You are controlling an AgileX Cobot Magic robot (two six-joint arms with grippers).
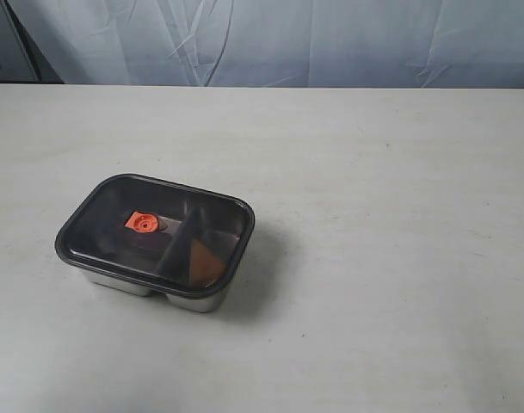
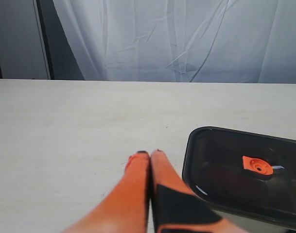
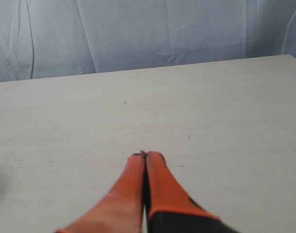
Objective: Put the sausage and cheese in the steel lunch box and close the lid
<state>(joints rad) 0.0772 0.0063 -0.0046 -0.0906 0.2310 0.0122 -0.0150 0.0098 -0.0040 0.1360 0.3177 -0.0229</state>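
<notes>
The left gripper [image 2: 148, 154] has its two orange fingers [image 2: 133, 184] pressed tight together with nothing between them. It hangs over the bare table [image 2: 65, 126]. The lid [image 2: 235, 189] is well below and ahead of these fingers, off to one side, and they do not touch it. The right gripper [image 3: 146, 155] is pinched closed too and holds nothing. Only bare table shows around it, so it looks well apart from the box. From the outside camera, the dark see-through lid sits on top of the steel lunch box [image 1: 195, 302], with its little orange knob [image 1: 142, 222] in the middle. Through the lid you can see the cheese [image 1: 204, 262] in the part of the box on the right of the divider [image 1: 177, 245]. A dark shape under the knob, on the other side, is most likely the sausage [image 1: 146, 243], but it is hard to be sure. So I think the food is in and the lid is on, and the job is at its very end. I cannot tell if the lid is pushed down all the way round. If it is not, the next move would be a soft push on top with closed fingers, straight down, so the box does not slide.
</notes>
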